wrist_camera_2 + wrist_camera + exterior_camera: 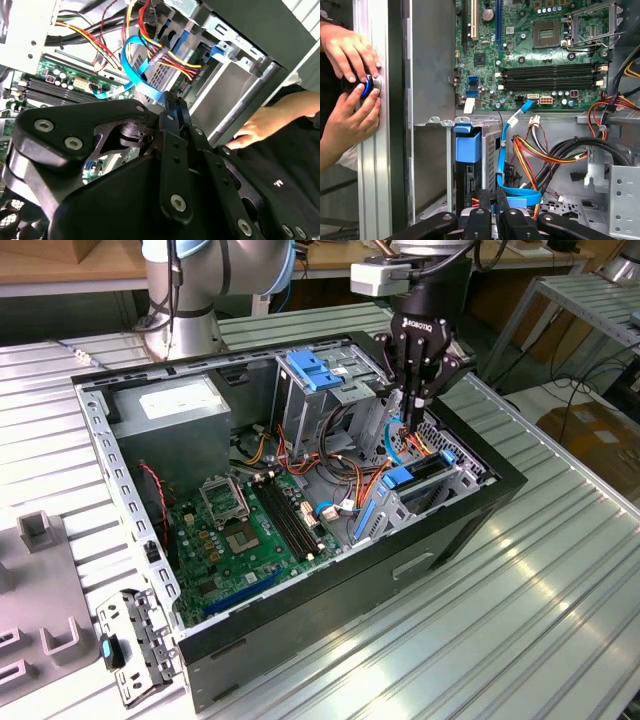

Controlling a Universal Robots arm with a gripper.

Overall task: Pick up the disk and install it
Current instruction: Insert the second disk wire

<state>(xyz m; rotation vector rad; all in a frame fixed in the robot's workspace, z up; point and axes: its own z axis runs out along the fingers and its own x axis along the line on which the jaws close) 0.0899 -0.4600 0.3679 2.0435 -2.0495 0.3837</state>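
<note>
The disk point(428, 470) stands edge-on inside the metal drive cage point(455, 485) at the open computer case's front corner, on the exterior view's right. Blue rail ends flank it. In the first wrist view the disk point(470, 182) is a dark edge in the cage slot under a blue plastic tab point(468, 146). My gripper point(412, 422) hangs just above the cage, a little behind the disk, its fingers closed on a blue flat cable. In both wrist views the fingers point(480, 215) point(172, 115) sit closed on the blue flat cable point(506, 165).
The motherboard point(240, 525) lies on the case floor, and the grey power-supply box point(175, 415) stands at the back. Loose coloured wires point(540, 150) crowd the space beside the cage. A person's hands point(350, 90) grip a black knob on the aluminium rail outside the case.
</note>
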